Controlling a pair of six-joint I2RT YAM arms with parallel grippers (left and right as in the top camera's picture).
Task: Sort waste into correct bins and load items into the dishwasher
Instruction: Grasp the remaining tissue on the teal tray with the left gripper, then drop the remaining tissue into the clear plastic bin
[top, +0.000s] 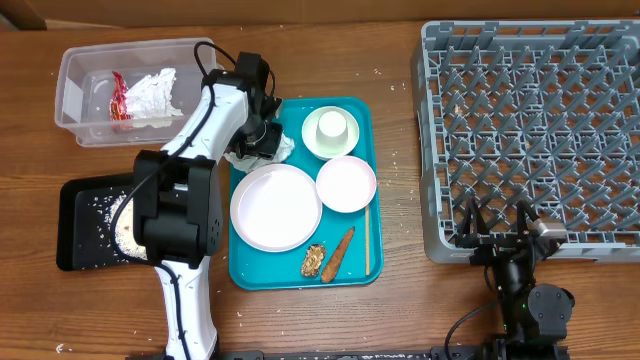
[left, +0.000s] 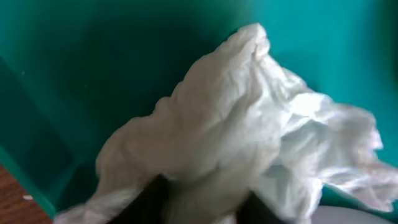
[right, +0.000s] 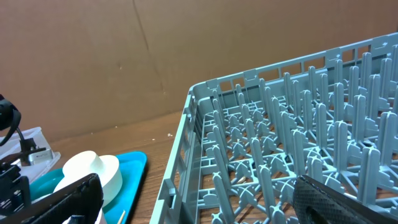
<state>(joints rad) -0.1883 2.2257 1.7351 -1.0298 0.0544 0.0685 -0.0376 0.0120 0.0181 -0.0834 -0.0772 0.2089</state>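
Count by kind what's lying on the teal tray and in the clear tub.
Round white dishes: 3
White cup: 1
Crumpled napkins: 2
Red-and-silver wrapper: 1
Carrot-like stick: 1
Brown lump: 1
Thin pale stick: 1
Total: 10

Overhead: bright, even light from above; sharp corner to corner; faint soft shadow beside dish rack (top: 428, 150) on table (top: 400, 310)
Left wrist: napkin (left: 236, 137) too close, blurred, pale highlights; teal tray (left: 93, 56) dimmer upper left
Right wrist: rack pegs crisp; right gripper (right: 199, 202) fingers (right: 339, 200) dark, soft-edged
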